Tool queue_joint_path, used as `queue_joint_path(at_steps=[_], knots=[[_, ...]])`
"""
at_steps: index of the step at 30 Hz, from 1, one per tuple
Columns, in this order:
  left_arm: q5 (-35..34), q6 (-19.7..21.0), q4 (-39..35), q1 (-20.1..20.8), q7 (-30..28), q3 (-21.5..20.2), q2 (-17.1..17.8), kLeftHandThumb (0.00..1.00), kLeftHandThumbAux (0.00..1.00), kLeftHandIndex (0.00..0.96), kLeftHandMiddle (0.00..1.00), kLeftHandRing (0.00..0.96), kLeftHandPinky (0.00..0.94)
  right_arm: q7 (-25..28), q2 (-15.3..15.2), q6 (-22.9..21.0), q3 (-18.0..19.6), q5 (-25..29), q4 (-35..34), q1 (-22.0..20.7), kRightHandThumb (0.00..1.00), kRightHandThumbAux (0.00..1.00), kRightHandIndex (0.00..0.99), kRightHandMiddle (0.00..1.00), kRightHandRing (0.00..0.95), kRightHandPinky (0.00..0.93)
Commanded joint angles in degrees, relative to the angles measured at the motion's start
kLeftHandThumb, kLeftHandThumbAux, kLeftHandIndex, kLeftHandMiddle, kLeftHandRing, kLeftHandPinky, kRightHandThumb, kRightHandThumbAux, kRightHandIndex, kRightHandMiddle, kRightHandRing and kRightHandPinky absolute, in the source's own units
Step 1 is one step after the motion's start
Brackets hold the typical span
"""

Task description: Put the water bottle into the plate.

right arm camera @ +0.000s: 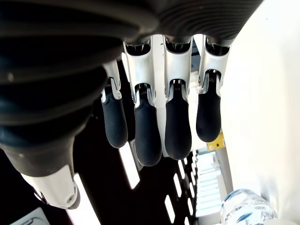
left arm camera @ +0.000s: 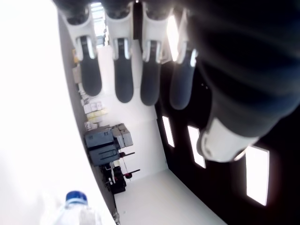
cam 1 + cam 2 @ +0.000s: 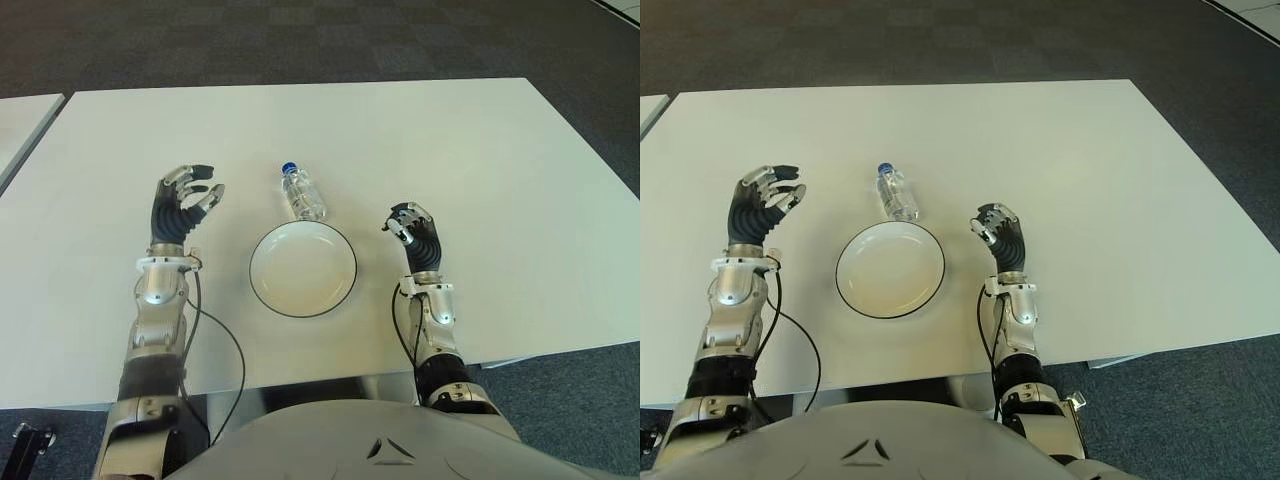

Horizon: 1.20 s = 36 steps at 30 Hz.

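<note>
My left robot hand [image 3: 186, 203] is raised over the white counter [image 3: 480, 170] at about nine o'clock from the plate [image 3: 302, 269], well clear of it. Its fingers [image 2: 123, 79] are loosely bent and apart, with nothing between them (my left wrist view shows four dark pads hanging free, and only the blue cap of the bottle far beyond them).

Moving right, the water bottle [image 3: 302, 194] lies on its side on the counter at twelve o'clock from the plate, its blue cap pointing away from me toward eleven o'clock and its base just beside the plate's far rim; I cannot tell whether the two actually touch. The bottle is clear and is not in the plate. The plate itself is white and round with a thin dark edge, sitting flat in front of my torso, and nothing lies in it.

Further right, my right robot hand [image 3: 415, 235] stands at about three o'clock from the plate, near its rim but apart from it. Its fingers [image 1: 178, 126] curl gently forward, unclenched, and hold nothing (the bottle's base shows at the corner of that wrist view, off beyond the fingertips).
</note>
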<state>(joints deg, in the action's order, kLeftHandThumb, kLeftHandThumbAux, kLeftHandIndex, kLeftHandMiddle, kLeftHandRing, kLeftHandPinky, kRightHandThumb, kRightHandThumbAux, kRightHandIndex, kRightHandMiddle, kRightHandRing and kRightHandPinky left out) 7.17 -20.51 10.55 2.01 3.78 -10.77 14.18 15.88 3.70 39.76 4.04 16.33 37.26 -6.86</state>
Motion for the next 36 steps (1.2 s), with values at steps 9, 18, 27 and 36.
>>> queue_joint_path(at_steps=[9,18,27,36], knots=[[22.4,0.3,9.4,14.7,11.4,6.3,10.8,0.716,0.717,0.410,0.309,0.321,0.360,-1.0,6.5,-4.1,0.2,3.5,1.1,2.4,0.701,0.725,0.436,0.615,0.594,0.585],[32.7,2.3,16.3,23.4,14.6,13.3,16.7,0.723,0.584,0.192,0.210,0.218,0.242,-1.2,7.1,-5.1,-0.1,4.1,1.5,2.4,0.703,0.725,0.435,0.606,0.587,0.582],[41.1,0.3,26.1,31.5,21.9,22.0,19.4,0.715,0.468,0.099,0.144,0.159,0.226,-3.1,7.7,-5.0,-0.9,3.2,0.7,3.0,0.703,0.726,0.435,0.607,0.593,0.591],[51.1,-6.7,40.7,42.5,32.2,34.1,22.5,0.698,0.386,0.055,0.092,0.110,0.165,-5.1,8.0,-6.3,-2.1,3.3,-1.2,4.0,0.703,0.727,0.435,0.607,0.595,0.592]])
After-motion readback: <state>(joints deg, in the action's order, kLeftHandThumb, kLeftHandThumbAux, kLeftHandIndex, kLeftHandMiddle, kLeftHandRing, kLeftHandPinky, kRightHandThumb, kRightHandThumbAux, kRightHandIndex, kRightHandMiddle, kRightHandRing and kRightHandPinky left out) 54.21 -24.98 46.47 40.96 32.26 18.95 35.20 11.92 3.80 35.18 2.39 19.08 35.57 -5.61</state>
